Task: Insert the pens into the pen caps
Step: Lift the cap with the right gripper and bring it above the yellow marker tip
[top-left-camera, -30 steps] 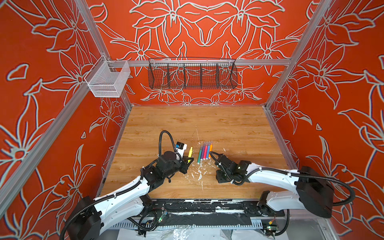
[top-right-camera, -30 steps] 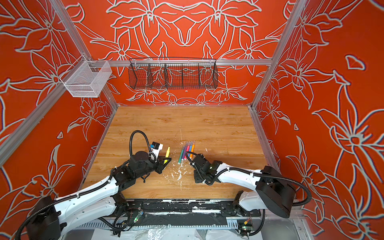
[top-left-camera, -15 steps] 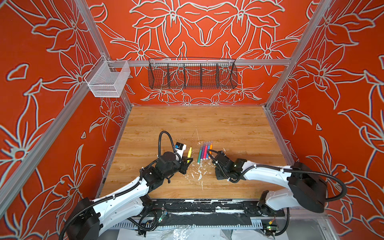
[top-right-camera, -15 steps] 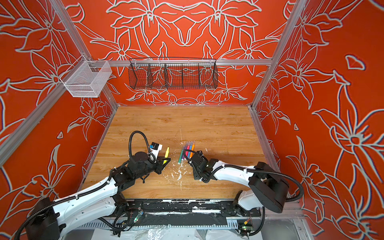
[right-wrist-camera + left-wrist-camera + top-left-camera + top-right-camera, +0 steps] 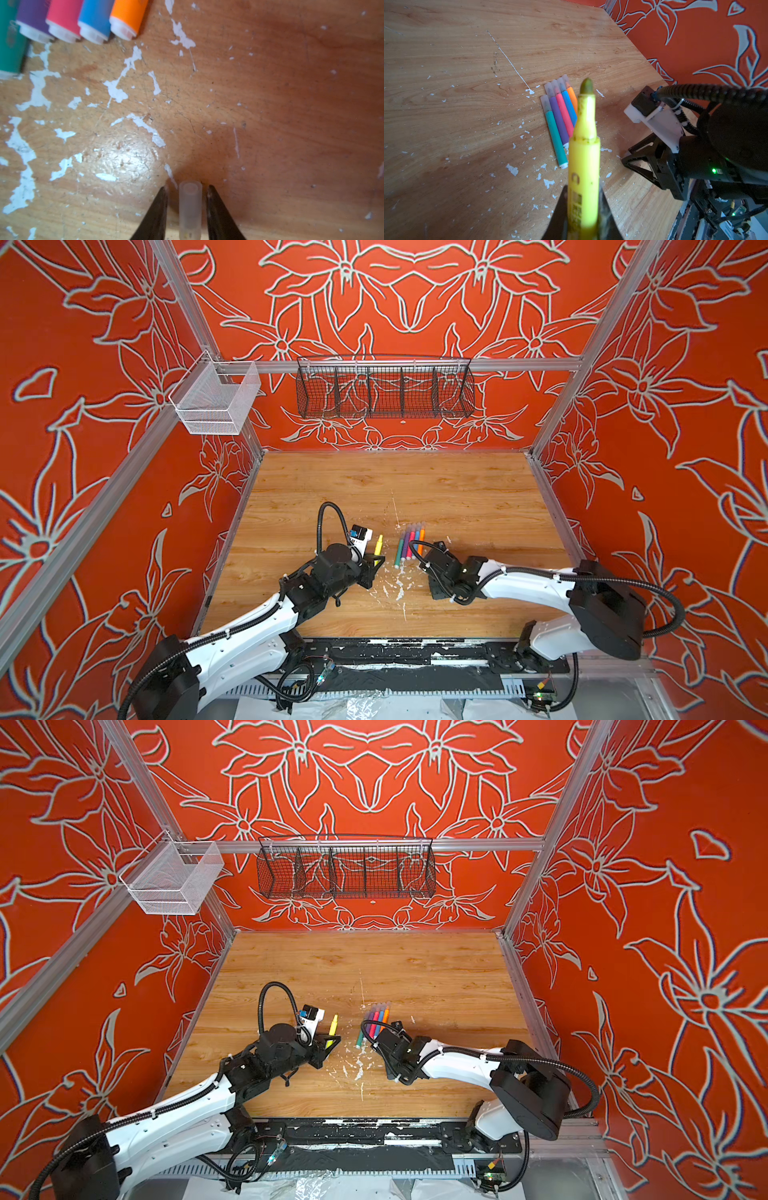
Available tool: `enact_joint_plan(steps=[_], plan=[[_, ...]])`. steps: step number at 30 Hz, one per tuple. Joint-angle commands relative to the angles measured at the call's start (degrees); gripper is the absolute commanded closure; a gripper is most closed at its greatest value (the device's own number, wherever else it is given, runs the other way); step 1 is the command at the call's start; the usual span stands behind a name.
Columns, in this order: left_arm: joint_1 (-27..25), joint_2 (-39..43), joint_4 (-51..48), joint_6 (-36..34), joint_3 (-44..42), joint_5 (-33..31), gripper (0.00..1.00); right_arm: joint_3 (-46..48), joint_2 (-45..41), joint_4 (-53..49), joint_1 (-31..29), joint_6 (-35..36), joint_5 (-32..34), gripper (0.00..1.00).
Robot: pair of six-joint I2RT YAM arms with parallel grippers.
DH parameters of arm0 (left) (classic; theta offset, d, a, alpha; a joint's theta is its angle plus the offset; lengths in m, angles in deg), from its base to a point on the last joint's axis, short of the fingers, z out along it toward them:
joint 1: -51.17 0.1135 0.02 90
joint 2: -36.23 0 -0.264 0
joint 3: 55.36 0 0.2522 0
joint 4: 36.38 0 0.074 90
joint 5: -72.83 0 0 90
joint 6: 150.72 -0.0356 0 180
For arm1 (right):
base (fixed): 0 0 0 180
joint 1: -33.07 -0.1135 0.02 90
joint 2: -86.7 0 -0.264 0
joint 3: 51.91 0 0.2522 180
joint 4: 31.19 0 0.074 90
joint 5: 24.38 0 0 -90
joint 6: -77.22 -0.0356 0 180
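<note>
In both top views, my left gripper point(image 5: 375, 563) clamps the yellow pen point(image 5: 378, 545); my right fingertips are hidden from above.

Left wrist: five capped pens point(image 5: 560, 116) lie side by side on the table, the orange one partly hidden.

Right wrist: my right gripper point(image 5: 187, 188) stands narrow around a cap point(image 5: 190, 207). I cannot tell if it grips; the cap's base is cut off.

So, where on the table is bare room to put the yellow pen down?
Widest: the far half of the table, from the capped pens to the back wall. Also the strip between the orange pen and the right wall. Crowded: between the left hand, holding the yellow pen, and the right hand.
</note>
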Motion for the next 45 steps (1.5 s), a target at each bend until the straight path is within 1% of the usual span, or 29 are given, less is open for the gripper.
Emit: enact_joint_plan(steps=[1,7,11,18,22,26,30,33,38,41,43,45], plan=[[-0.1,0.6,-0.2,-0.7,0.3,-0.6,1.0,0.5,1.2,-6.8,-0.8,-1.6,1.2,0.67],[-0.1,0.6,-0.1,-0.7,0.4,-0.7,1.0,0.3,2.5,-6.3,-1.3,-1.2,0.7,0.74],[-0.1,0.6,0.0,-0.7,0.5,-0.2,1.0,0.3,4.8,-5.7,-1.3,-1.6,0.6,0.74],[-0.1,1.2,-0.3,-0.4,0.2,0.1,1.0,1.3,5.4,-5.6,-1.3,-2.5,0.9,0.74],[-0.1,1.5,-0.3,-0.5,0.3,0.2,1.0,1.6,5.0,-5.3,-1.3,-2.7,0.6,0.81],[-0.1,1.9,0.0,-0.2,0.0,1.1,1.0,2.3,3.2,-4.5,-1.3,-3.5,0.8,0.85],[-0.2,3.2,3.1,-0.5,-2.0,4.9,1.0,3.3,-0.4,-1.2,-1.3,-4.5,1.3,0.85],[-0.3,5.2,5.0,-0.8,-3.4,6.5,1.0,2.1,-4.0,-0.1,-1.3,-4.7,3.4,0.86],[-0.6,8.5,3.4,-1.4,-3.4,7.0,1.0,0.6,-13.7,4.1,-1.1,-4.2,7.1,0.87],[-1.0,10.2,3.3,-1.3,-3.6,7.5,1.0,-0.3,-19.7,6.7,-1.0,-4.0,10.0,0.9],[-1.2,11.0,4.5,-1.3,-4.3,7.7,1.0,-0.2,-23.9,11.2,-1.0,-3.1,10.3,0.93],[-1.3,11.5,5.5,-1.1,-5.4,6.7,1.0,1.4,-27.6,18.9,-1.1,-2.1,8.9,0.93]])
